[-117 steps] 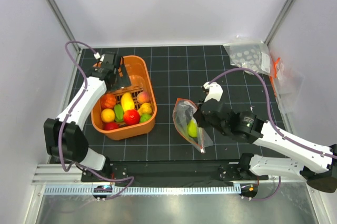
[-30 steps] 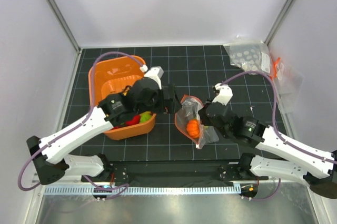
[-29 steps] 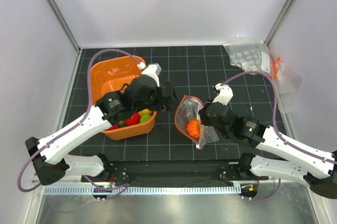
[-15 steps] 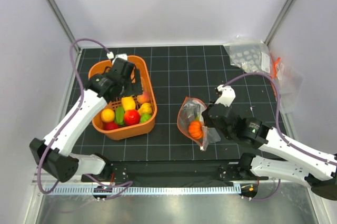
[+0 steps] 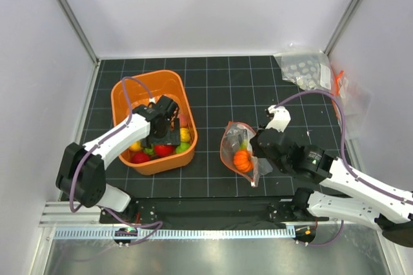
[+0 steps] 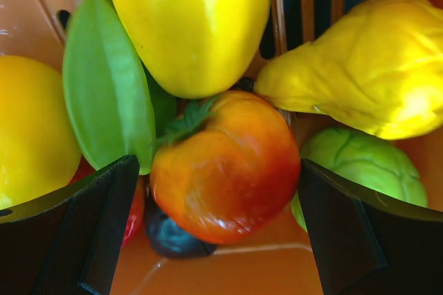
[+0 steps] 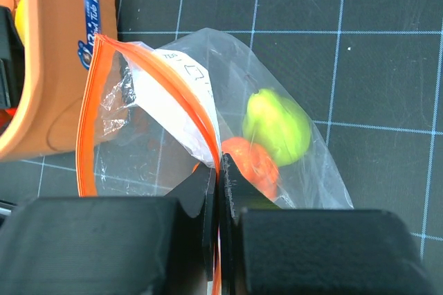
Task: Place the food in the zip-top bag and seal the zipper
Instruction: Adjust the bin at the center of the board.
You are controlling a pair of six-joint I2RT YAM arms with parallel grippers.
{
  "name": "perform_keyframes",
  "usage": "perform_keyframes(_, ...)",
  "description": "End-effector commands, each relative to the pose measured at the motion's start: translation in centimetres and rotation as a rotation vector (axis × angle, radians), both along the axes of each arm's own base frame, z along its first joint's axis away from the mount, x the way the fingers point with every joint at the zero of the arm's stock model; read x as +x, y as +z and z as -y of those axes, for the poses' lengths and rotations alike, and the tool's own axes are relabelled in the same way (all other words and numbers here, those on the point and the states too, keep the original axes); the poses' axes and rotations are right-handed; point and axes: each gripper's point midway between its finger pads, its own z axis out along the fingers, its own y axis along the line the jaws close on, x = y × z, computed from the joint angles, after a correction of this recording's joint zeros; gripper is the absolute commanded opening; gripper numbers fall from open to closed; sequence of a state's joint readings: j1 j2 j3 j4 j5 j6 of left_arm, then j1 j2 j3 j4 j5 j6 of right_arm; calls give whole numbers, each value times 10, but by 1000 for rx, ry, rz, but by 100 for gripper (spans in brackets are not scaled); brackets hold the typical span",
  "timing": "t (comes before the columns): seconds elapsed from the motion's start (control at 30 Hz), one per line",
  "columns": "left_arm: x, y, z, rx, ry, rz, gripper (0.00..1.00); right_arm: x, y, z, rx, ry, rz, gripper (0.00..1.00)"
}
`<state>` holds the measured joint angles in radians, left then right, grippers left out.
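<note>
The zip-top bag [image 5: 237, 149] lies right of the orange basket [image 5: 122, 91], its mouth held open toward the basket. My right gripper [image 5: 256, 153] is shut on the zipper [image 7: 201, 118] at the bag's near edge; in the right wrist view the right gripper [image 7: 220, 170] pinches the orange-red strip. A green pear [image 7: 277, 125] and an orange pumpkin [image 7: 252, 160] are inside the bag. My left gripper [image 5: 164, 136] is down in the basket, open, with its fingers [image 6: 83, 239] either side of an orange-red fruit [image 6: 225, 167]. Yellow and green food [image 6: 194, 18] lies around it.
Other clear bags lie at the back right [image 5: 303, 68], one with orange strips by the right wall [image 5: 345, 94]. The basket's wall [image 7: 55, 66] sits close to the bag's mouth. White walls and frame posts [image 5: 68, 17] ring the black gridded mat [image 5: 226, 88].
My left gripper left the bag's mouth, went back over the basket and came down among the food. The orange pumpkin now lies in the bag. The right gripper keeps its hold.
</note>
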<state>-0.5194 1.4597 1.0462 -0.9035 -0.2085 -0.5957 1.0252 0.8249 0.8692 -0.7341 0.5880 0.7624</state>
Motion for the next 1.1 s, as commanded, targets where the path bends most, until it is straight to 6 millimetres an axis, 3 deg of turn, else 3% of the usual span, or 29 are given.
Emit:
perform_keyframes(0.0,8,4,23,-125,2,55,100,4,7,-4,15,1,23,1)
perform_keyframes(0.1,10,20,17,-97,-13,91,99,4,6,-7,20,9,19,1)
perform_keyframes(0.3,9,90,31,-217,-180,233,100,5,2,-11,15,21,10,1)
perform_keyframes(0.43,-6,133,48,-338,-348,287,100,4,1,-12,15,24,7,1)
perform_keyframes(0.47,-18,139,60,-406,-417,259,100,4,1,-12,19,23,8,1)
perform_keyframes(0.53,-30,146,61,-410,-492,240,100,4,2,-11,18,23,10,1)
perform_keyframes(0.6,-52,138,54,-348,-590,159,100,4,3,-11,23,24,11,1)
perform_keyframes(0.73,-78,133,62,-227,-745,129,100,4,3,-12,24,23,13,1)
perform_keyframes(1.07,-81,92,53,-121,-681,-30,93,3,6,-14,35,31,12,1)
